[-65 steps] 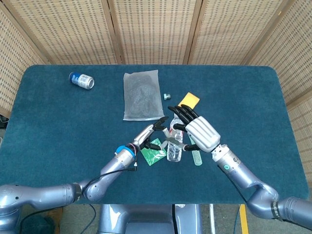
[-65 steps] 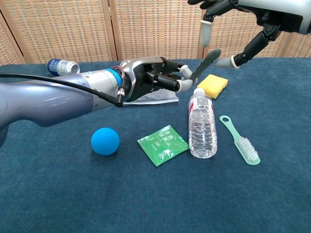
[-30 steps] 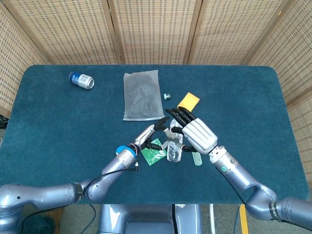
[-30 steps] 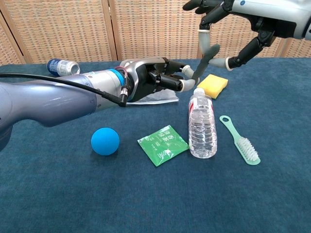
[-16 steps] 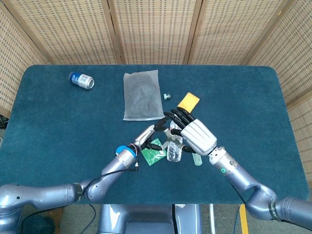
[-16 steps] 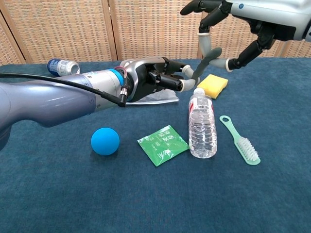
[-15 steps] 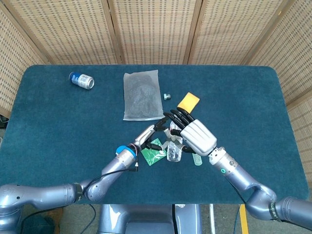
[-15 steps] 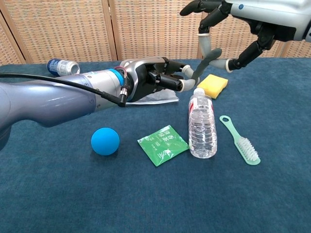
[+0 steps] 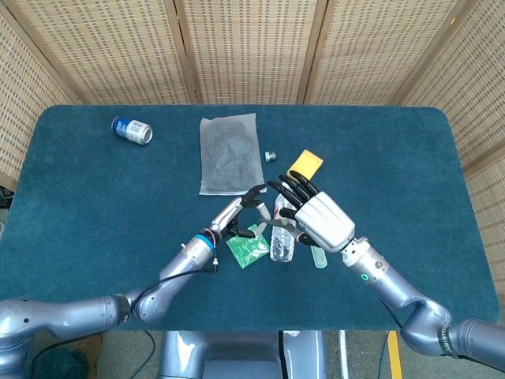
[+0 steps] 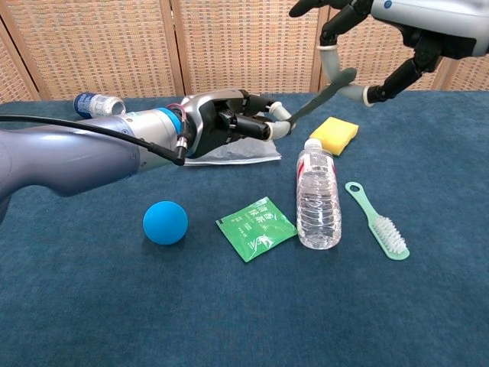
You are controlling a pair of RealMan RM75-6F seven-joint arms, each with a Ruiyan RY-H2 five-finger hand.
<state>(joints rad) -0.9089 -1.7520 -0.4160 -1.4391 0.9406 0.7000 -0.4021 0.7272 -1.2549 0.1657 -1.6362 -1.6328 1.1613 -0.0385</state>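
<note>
While both hands hang over the middle of the table (image 10: 69, 321), they share one thing: a thin gray strip (image 10: 325, 93). The left hand (image 10: 221, 122) pinches the low end of the strip with its fingertips. The right hand (image 10: 386, 34) is higher up, near the top edge of the chest view, and holds the high end between two of its fingers, with the other fingers spread out. The strip slants up from left hand to right hand, above the table. Just under it lies a water bottle (image 10: 317, 200) on its side. A yellow sponge (image 10: 336, 134) sits close behind the bottle, and a green toothbrush (image 10: 378, 222) lies beside it.
</note>
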